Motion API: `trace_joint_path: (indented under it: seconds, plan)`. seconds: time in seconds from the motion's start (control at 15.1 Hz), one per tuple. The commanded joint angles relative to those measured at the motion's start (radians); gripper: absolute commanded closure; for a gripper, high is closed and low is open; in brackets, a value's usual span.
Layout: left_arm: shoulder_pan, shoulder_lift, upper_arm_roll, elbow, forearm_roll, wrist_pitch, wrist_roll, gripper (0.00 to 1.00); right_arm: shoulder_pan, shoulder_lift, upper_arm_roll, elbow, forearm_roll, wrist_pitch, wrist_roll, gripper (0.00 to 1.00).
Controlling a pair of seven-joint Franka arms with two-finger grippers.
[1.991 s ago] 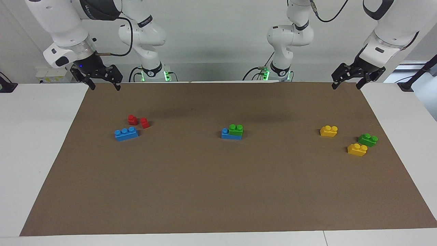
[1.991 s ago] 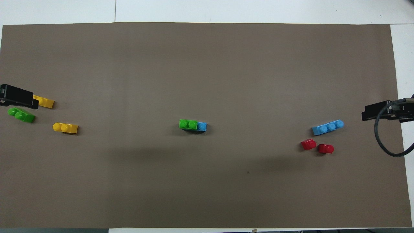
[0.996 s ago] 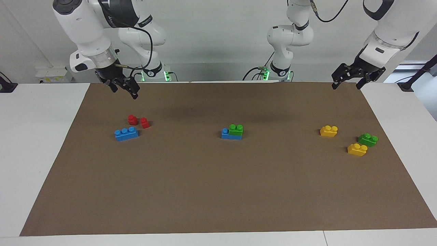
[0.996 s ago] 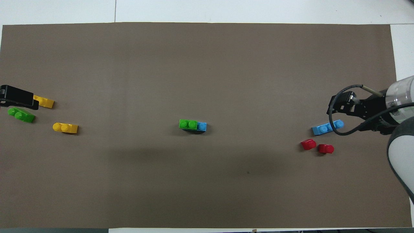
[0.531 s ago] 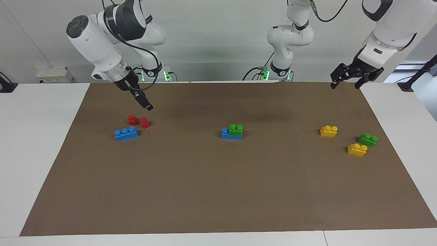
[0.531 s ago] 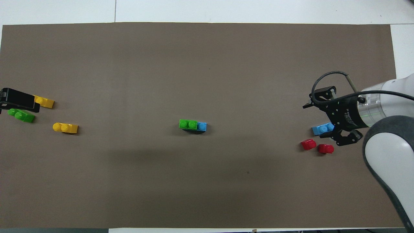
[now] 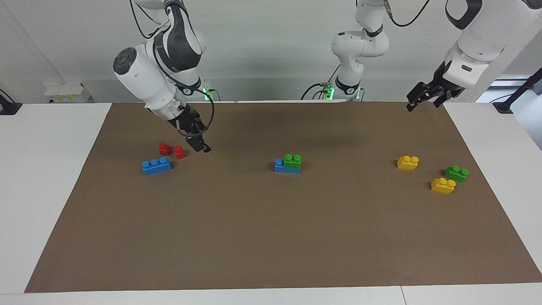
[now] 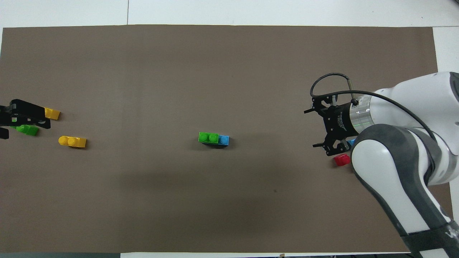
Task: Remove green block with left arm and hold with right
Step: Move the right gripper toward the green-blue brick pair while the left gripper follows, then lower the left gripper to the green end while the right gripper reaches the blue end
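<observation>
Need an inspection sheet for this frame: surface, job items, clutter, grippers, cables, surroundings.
Surface: brown mat on a white table, flat.
Job's things: green block stacked on a blue brick at mid-mat, untouched.
Clutter: second green brick and two yellow bricks toward the left arm's end; two red bricks and a loose blue brick toward the right arm's end.
Grippers: right gripper open, over the mat beside the red bricks, holding nothing; left gripper waits over the mat's edge, empty.
Cables: black cable looped at the right wrist.
Surroundings: white wall; green lights at the arm bases.
</observation>
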Motion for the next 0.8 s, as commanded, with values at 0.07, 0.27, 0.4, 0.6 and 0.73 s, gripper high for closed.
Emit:
trace_joint_path:
  seconds: [0.07, 0.27, 0.4, 0.6, 0.73]
  plan:
    - [-0.050, -0.073, -0.004, -0.115, -0.009, 0.050, -0.251, 0.00, 0.051, 0.007, -0.002, -0.046, 0.023, 0.107, 0.013, 0.00]
    - [-0.108, -0.101, -0.004, -0.180, -0.009, 0.119, -0.531, 0.00, 0.056, 0.007, -0.002, -0.047, 0.023, 0.107, 0.004, 0.00]
    - [-0.145, -0.119, -0.006, -0.221, -0.009, 0.164, -0.691, 0.00, 0.058, 0.005, -0.002, -0.056, 0.023, 0.113, -0.005, 0.00]
    - [-0.188, -0.150, -0.006, -0.277, -0.014, 0.196, -0.852, 0.00, 0.087, 0.025, -0.002, -0.060, 0.041, 0.121, 0.036, 0.00]
    - [-0.196, -0.158, -0.007, -0.297, -0.019, 0.221, -0.963, 0.00, 0.108, 0.034, -0.002, -0.070, 0.073, 0.168, 0.103, 0.02]
